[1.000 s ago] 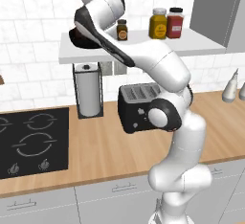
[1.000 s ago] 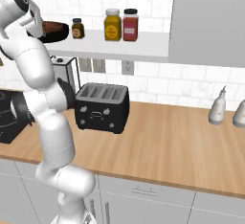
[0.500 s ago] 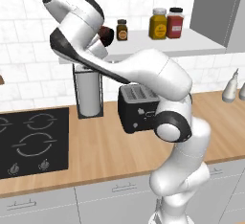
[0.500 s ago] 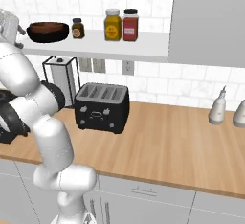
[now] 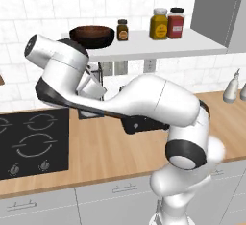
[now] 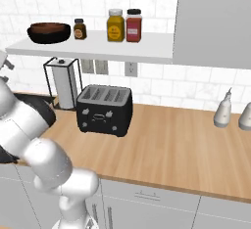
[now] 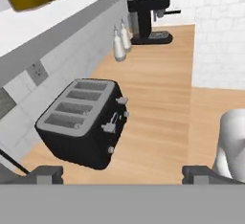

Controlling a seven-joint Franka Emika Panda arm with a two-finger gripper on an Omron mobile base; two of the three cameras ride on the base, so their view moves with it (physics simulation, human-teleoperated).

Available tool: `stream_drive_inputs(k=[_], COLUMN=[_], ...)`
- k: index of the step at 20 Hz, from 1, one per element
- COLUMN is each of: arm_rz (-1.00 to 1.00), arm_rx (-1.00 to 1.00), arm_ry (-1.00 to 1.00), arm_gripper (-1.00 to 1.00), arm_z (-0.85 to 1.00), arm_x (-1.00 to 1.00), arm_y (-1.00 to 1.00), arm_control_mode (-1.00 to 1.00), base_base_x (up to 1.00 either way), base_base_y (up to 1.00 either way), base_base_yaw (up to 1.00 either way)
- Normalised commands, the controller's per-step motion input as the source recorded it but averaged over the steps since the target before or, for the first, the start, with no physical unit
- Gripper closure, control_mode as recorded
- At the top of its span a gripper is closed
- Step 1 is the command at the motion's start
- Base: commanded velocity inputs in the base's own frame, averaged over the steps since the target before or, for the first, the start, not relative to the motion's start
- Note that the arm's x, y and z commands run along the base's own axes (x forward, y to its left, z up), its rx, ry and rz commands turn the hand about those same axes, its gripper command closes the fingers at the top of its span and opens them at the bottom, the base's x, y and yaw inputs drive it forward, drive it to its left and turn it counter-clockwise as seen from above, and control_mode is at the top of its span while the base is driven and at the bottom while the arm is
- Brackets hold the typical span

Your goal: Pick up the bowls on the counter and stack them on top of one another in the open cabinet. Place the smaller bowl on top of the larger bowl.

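Stacked on the wide flat white doorless wall shelf (image 5: pixel 158 46).
Small reddish-brown wooden bowl (image 5: pixel 91 30) nested in the wide glossy black bowl (image 5: pixel 92 38) at the shelf's left end, beside a dark spice jar (image 5: pixel 122 30). Two-finger gripper (image 7: pixel 122 173) spread apart, grasping nothing, above the black four-slot toaster (image 7: pixel 81 122).

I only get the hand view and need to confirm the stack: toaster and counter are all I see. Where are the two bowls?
Observer: Both are at the left end of the shelf. The brown bowl rests inside the black bowl.
Operator: Anything close to them up there?
Observer: A small dark jar stands just right of the black bowl.
Operator: And where is the arm relative to them?
Observer: In the left base view the arm is folded low over the counter, below the shelf and not touching the bowls.
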Motion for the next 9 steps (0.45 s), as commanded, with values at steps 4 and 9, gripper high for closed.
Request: stream_drive_inputs(k=[4,9], arm_rz=[0.0,0.14], arm_rx=[0.0,-0.61], arm_ry=[0.0,0.06], arm_gripper=[-1.0,-1.0], arm_z=[0.0,-0.95], arm_x=[0.0,-0.56], arm_y=[0.0,0.38], arm_control_mode=[-1.0,-1.0], base_base_x=[0.0,0.0], base_base_y=[0.0,0.0], base_base_yaw=[0.0,0.0])
